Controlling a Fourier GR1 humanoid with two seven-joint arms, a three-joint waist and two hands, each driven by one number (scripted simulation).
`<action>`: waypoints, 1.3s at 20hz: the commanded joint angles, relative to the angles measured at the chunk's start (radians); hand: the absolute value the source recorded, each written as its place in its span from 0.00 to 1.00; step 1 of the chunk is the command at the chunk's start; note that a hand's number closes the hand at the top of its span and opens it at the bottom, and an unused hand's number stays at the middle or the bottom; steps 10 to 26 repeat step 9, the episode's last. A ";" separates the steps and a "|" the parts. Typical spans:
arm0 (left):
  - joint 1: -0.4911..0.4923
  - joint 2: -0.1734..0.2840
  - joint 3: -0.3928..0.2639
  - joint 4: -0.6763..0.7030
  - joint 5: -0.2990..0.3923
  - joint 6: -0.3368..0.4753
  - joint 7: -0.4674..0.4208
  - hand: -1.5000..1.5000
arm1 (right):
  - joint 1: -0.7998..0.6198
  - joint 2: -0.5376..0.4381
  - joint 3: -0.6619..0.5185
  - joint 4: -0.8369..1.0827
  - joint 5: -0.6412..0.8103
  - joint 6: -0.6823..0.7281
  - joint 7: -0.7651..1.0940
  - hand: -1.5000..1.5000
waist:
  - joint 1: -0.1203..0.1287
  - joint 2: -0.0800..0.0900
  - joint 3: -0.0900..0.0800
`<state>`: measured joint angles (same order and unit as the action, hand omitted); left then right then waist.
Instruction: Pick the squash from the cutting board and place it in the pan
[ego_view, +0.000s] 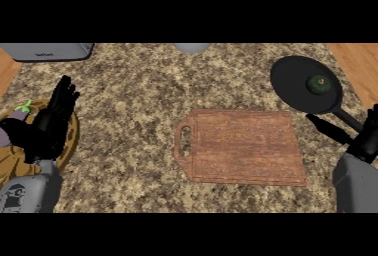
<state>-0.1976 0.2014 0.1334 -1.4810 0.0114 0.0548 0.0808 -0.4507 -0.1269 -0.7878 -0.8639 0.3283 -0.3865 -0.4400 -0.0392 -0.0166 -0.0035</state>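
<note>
Already placed: the squash, a dark green round one, lies inside the black pan, toward the pan's right side, well apart from the cutting board it was meant to leave.
Cutting board: brown wood with a handle slot at its left end, nothing on it; the pan sits beyond the board's far right corner, with its handle running down past the board's right edge.
Right hand: the right hand is just right of the board, beside the pan handle, fingers spread and straight, holding nothing.
Left hand: the left hand stands well left of the board, fingers straight and pointing up, holding nothing; it rests over a wooden bowl that seems to hold an eggplant with a green stem.
Step in hand: by my reading the placing is done and what remains is drawing the right hand clear.
How to do it well: pull the hand back toward the board's near right corner and lift it as it goes, keeping the fingers straight so none hooks the pan handle; a knock there could swing the pan and roll the squash.
Other things: a grey appliance and a pale round vessel sit beyond the board's far edge, out of the hand's way.
</note>
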 joint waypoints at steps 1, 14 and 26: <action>0.031 -0.006 -0.012 -0.029 -0.001 -0.006 0.012 0.50 | 0.130 0.113 0.056 -0.293 -0.011 0.024 0.088 0.00 | -0.007 -0.005 -0.001; -0.014 0.008 -0.003 -0.026 0.007 -0.017 0.038 0.50 | 0.399 0.126 0.458 -0.690 0.025 -0.141 0.448 0.00 | 0.029 0.011 0.002; -0.014 0.008 -0.003 -0.026 0.007 -0.017 0.038 0.50 | 0.399 0.126 0.458 -0.690 0.025 -0.141 0.448 0.00 | 0.029 0.011 0.002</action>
